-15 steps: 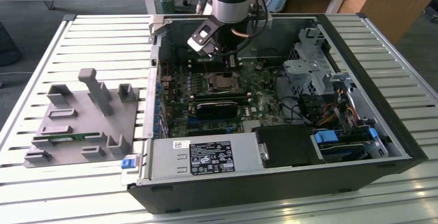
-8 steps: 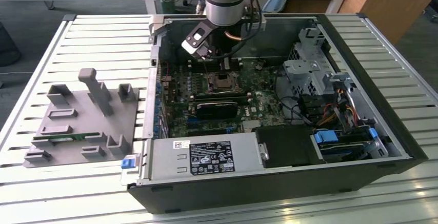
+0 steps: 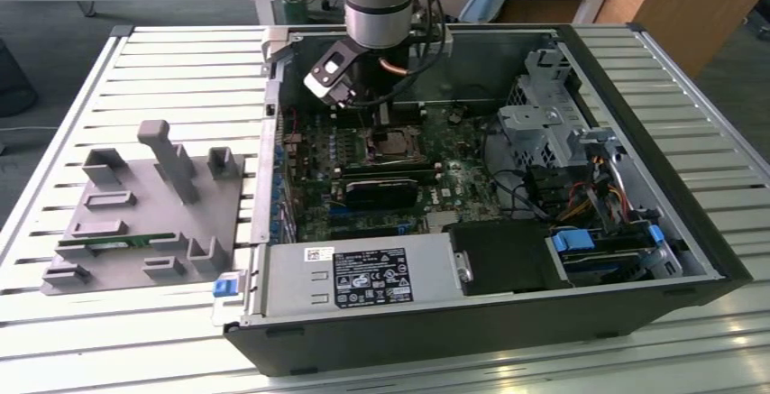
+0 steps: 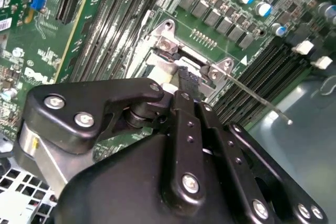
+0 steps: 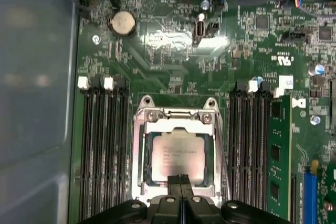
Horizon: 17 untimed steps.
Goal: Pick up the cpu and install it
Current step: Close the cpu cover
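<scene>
The cpu [image 5: 177, 156] lay flat in its socket on the board, and nothing held it. It was a small square chip with a dull silver top and a thin dark rim. All its sides looked the same, so it had no long way and no short way.

The gripper [image 5: 180, 178] was right at the cpu, straight over the middle of one edge. The chip spread out in front of the tips. The two black fingers were pressed close together with nothing between them. I could not tell if the tips touched the chip or hung just above it.

A shiny metal frame [image 5: 143, 145] with round screws went all around the cpu. In the second wrist view the gripper [image 4: 187, 78] pointed down at that frame, and a thin metal rod [image 4: 257, 100] stuck out from one corner, off to the gripper's side.

Long black slots [image 5: 102, 150] ran along both sides of the frame. A flat green stick [image 5: 275, 161] stood in a slot, a bit farther from the gripper. The board [image 5: 173, 51] was green and bumpy with tiny parts.

Far from the gripper, outside the case [image 3: 673, 187], a grey plastic block [image 3: 144, 214] sat on the ribbed worktop [image 3: 180, 69].
</scene>
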{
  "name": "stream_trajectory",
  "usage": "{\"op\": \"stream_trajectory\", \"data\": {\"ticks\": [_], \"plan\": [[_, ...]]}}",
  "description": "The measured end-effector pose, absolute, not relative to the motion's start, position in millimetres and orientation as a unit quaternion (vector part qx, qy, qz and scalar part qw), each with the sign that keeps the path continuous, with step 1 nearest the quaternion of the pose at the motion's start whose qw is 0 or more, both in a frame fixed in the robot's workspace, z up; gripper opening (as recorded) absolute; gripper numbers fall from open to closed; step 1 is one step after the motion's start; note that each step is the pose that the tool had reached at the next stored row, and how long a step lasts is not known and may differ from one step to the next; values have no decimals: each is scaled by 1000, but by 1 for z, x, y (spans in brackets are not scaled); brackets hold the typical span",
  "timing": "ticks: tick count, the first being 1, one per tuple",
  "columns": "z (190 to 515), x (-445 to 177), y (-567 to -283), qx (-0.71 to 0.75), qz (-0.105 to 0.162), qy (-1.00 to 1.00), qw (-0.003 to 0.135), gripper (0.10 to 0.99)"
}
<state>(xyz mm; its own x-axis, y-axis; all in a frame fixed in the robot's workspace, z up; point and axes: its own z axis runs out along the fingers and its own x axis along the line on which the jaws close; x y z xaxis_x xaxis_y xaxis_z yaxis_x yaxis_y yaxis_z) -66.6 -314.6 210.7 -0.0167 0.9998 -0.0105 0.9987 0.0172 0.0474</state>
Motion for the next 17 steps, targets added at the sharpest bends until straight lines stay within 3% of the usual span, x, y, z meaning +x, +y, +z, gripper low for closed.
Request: {"op": "stream_trajectory", "data": {"ticks": [17], "plan": [[198, -67, -315, 701, 13, 713, 20, 106]]}}
